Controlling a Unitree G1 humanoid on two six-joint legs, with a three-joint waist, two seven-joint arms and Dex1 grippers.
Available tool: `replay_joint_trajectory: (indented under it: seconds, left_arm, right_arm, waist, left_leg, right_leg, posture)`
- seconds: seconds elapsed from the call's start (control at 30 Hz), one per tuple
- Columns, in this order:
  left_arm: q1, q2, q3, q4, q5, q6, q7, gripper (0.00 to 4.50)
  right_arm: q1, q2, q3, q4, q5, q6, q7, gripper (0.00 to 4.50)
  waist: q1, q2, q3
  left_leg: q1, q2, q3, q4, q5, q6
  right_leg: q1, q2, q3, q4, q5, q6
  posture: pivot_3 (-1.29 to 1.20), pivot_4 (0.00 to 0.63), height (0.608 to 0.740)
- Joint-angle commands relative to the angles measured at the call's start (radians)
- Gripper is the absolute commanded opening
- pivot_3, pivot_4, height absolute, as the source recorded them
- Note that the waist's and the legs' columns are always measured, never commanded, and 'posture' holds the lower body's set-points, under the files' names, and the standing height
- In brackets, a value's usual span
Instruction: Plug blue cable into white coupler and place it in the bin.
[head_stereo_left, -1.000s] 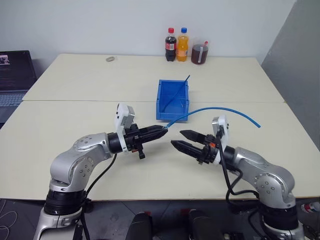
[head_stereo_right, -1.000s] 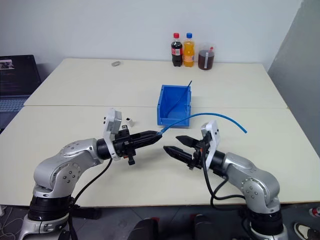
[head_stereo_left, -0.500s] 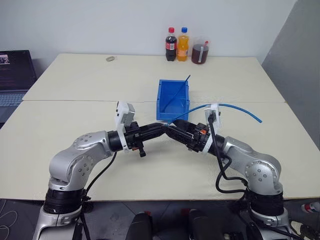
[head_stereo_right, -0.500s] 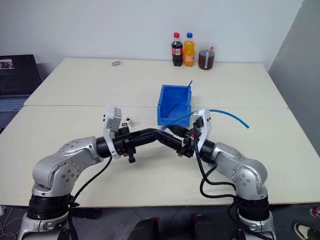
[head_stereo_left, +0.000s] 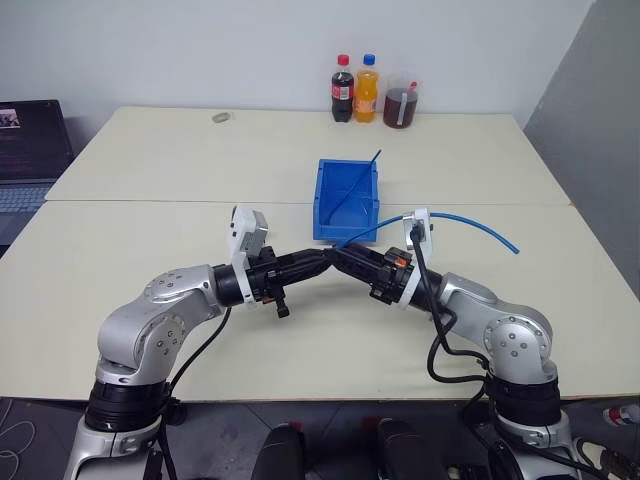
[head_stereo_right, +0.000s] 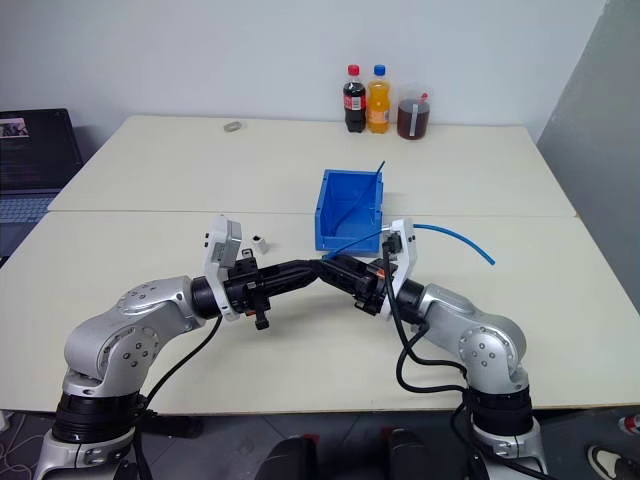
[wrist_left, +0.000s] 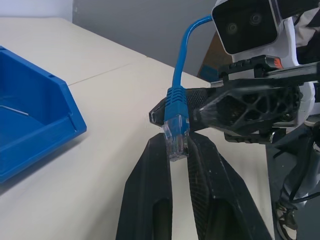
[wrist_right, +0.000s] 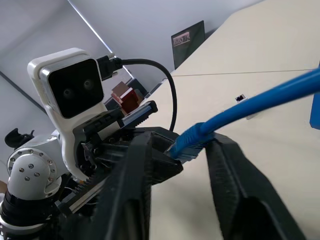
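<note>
My left gripper (wrist_left: 177, 150) is pinched tight on the clear plug at the end of the blue cable (wrist_left: 176, 107), the plug standing up between my two fingers (wrist_left: 147, 190). My right gripper (wrist_right: 186, 150) meets it tip to tip over the table (head_stereo_left: 150, 240), its fingers straddling the cable's blue boot just behind the plug; they stand partly apart, and I cannot tell whether they press the boot or only flank it. From there the cable arcs away to my right, past the right wrist camera, and its far end sticks out in the air above the table. The white coupler (head_stereo_right: 259, 241) sits on the table just behind my left wrist, untouched. The blue bin (head_stereo_left: 345, 200) stands just beyond the two grippers, with a short, straight blue cable piece (head_stereo_left: 355, 190) leaning inside it.
</note>
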Motion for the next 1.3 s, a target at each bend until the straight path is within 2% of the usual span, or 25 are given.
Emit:
replay_joint_trajectory:
  seconds: [0.03, 0.13, 0.5, 0.57, 0.6, 0.67, 0.83, 1.0, 1.13, 1.17, 1.3]
  left_arm:
    - [0.009, 0.011, -0.004, -0.007, 0.008, -0.031, -0.019, 0.17]
    - [0.016, 0.014, -0.005, 0.003, 0.016, -0.045, -0.030, 0.17]
    - [0.045, 0.028, -0.011, 0.034, 0.041, -0.094, -0.061, 0.17]
    - [0.060, 0.044, -0.010, 0.040, 0.034, -0.081, -0.074, 0.87]
    - [0.068, 0.054, -0.009, 0.042, 0.034, -0.080, -0.082, 0.97]
    - [0.086, 0.072, -0.007, 0.040, 0.034, -0.085, -0.097, 1.53]
    - [0.140, 0.126, 0.025, 0.043, 0.021, -0.070, -0.112, 2.38]
    - [0.206, 0.166, 0.029, 0.071, 0.071, -0.103, -0.111, 3.38]
    - [0.268, 0.119, 0.084, 0.106, 0.178, -0.207, 0.037, 4.30]
    - [0.280, 0.110, 0.086, 0.108, 0.207, -0.223, 0.074, 4.47]
    - [0.290, 0.090, 0.089, 0.145, 0.326, -0.287, 0.201, 4.50]
  right_arm:
    - [-0.024, 0.011, -0.004, -0.025, 0.054, 0.006, 0.007, 0.72]
    - [-0.022, 0.010, -0.010, -0.028, 0.088, 0.020, 0.008, 0.19]
    - [-0.013, -0.004, -0.015, -0.036, 0.149, 0.050, 0.008, 0.18]
    - [-0.012, -0.006, -0.011, -0.036, 0.140, 0.044, 0.011, 0.18]
    - [-0.011, -0.007, -0.009, -0.036, 0.135, 0.039, 0.011, 0.18]
    - [-0.009, -0.011, -0.001, -0.038, 0.120, 0.028, 0.014, 0.18]
    - [-0.004, -0.019, 0.017, -0.034, 0.079, -0.006, 0.026, 0.18]
    - [0.003, -0.031, 0.035, -0.033, 0.057, -0.030, 0.039, 0.18]
    - [0.014, -0.054, 0.055, -0.036, 0.021, -0.054, 0.061, 0.18]
    - [0.018, -0.059, 0.059, -0.039, 0.013, -0.060, 0.065, 0.18]
    - [0.025, -0.066, 0.070, -0.038, -0.007, -0.075, 0.076, 0.18]
  waist:
    - [0.000, 0.000, 0.000]
    - [-0.001, 0.000, 0.000]
    - [-0.002, 0.000, 0.000]
    - [-0.004, 0.000, 0.000]
    - [-0.006, 0.000, 0.000]
    - [-0.009, 0.000, 0.000]
    - [-0.018, 0.000, 0.000]
    - [-0.021, 0.001, 0.000]
    - [-0.021, 0.001, 0.000]
    - [-0.020, 0.001, 0.000]
    - [-0.018, 0.001, 0.000]
  left_leg:
    - [0.000, 0.000, 0.000, 0.000, 0.000, 0.000]
    - [0.000, 0.000, 0.000, 0.000, 0.000, 0.000]
    - [0.000, 0.000, 0.000, -0.001, 0.000, 0.000]
    - [0.000, 0.000, 0.000, -0.001, 0.000, 0.000]
    - [0.000, 0.000, 0.000, -0.001, 0.000, 0.000]
    - [0.000, 0.000, 0.000, -0.001, 0.000, 0.000]
    - [-0.001, 0.001, 0.000, -0.002, 0.000, 0.000]
    - [-0.001, 0.001, 0.000, -0.002, 0.000, 0.000]
    - [-0.001, 0.001, 0.000, -0.003, 0.000, 0.000]
    - [-0.001, 0.002, 0.000, -0.003, 0.000, 0.000]
    - [-0.002, 0.002, 0.001, -0.004, 0.000, 0.000]
  right_leg:
    - [0.000, 0.000, 0.000, 0.000, 0.000, 0.000]
    - [0.000, 0.000, 0.000, 0.000, 0.000, 0.000]
    - [0.000, 0.000, 0.000, -0.001, 0.000, 0.000]
    - [0.000, 0.000, 0.000, -0.001, 0.000, 0.000]
    - [0.000, 0.000, 0.000, -0.001, 0.000, 0.000]
    - [0.000, 0.000, 0.000, -0.001, 0.000, 0.000]
    - [-0.001, 0.000, 0.000, -0.002, 0.000, 0.000]
    - [-0.001, 0.000, 0.000, -0.003, 0.000, 0.000]
    - [-0.001, 0.000, 0.000, -0.005, 0.000, 0.000]
    - [-0.001, 0.000, -0.001, -0.005, 0.000, 0.000]
    - [-0.001, 0.000, 0.000, -0.007, 0.000, 0.000]
  posture:
    - [0.00, 0.150, 0.740]
    - [0.00, 0.150, 0.740]
    - [0.00, 0.150, 0.740]
    - [0.00, 0.150, 0.740]
    - [0.00, 0.150, 0.740]
    - [0.00, 0.150, 0.740]
    - [0.00, 0.150, 0.740]
    - [0.00, 0.150, 0.740]
    - [0.00, 0.150, 0.740]
    - [0.00, 0.150, 0.740]
    - [0.00, 0.150, 0.740]
